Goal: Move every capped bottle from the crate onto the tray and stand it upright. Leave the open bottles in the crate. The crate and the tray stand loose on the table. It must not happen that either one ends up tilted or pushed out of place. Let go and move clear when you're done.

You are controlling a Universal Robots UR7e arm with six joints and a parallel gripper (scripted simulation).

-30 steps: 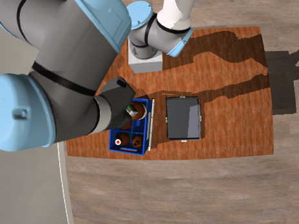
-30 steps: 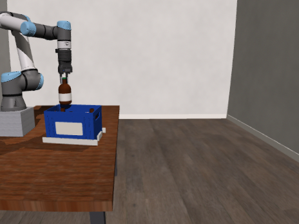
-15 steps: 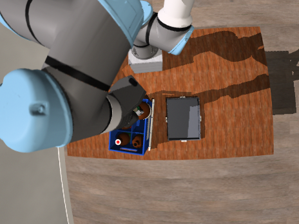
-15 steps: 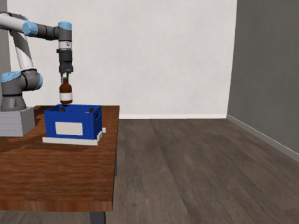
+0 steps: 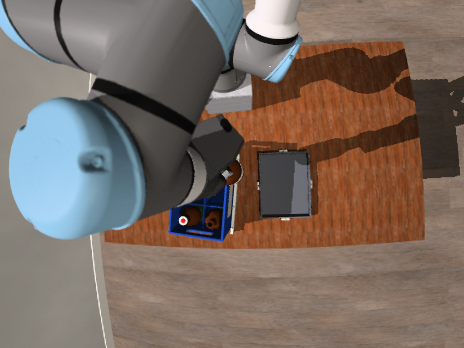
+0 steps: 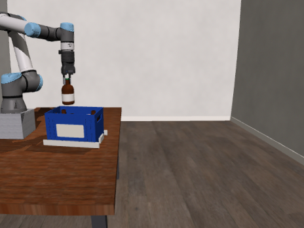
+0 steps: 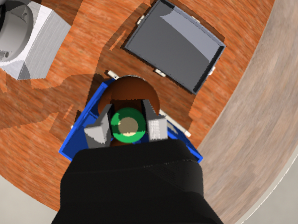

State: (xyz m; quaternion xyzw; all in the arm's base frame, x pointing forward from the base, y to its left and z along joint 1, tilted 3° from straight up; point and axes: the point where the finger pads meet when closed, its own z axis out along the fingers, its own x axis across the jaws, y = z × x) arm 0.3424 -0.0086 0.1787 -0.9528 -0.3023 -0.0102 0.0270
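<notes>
My gripper (image 5: 226,174) (image 6: 67,78) (image 7: 128,112) is shut on the neck of a brown bottle (image 5: 235,171) (image 6: 67,90) (image 7: 129,92) with a green cap and white label. The bottle hangs upright above the blue crate (image 5: 197,234) (image 6: 89,131) (image 7: 77,140), clear of its rim. In the top view a bottle with a red and white cap (image 5: 183,220) and an open brown bottle (image 5: 212,220) stand in the crate. The arm and held bottle hide the rest of the crate. The dark tray (image 5: 282,185) (image 7: 172,47) is empty.
White strips (image 5: 232,210) (image 6: 70,144) (image 7: 176,123) lie along the crate's sides on the wooden table (image 5: 360,200) (image 6: 65,177). Small light brackets sit at the tray's sides. The robot's grey pedestal (image 5: 230,103) (image 6: 13,126) (image 7: 47,47) stands behind the crate.
</notes>
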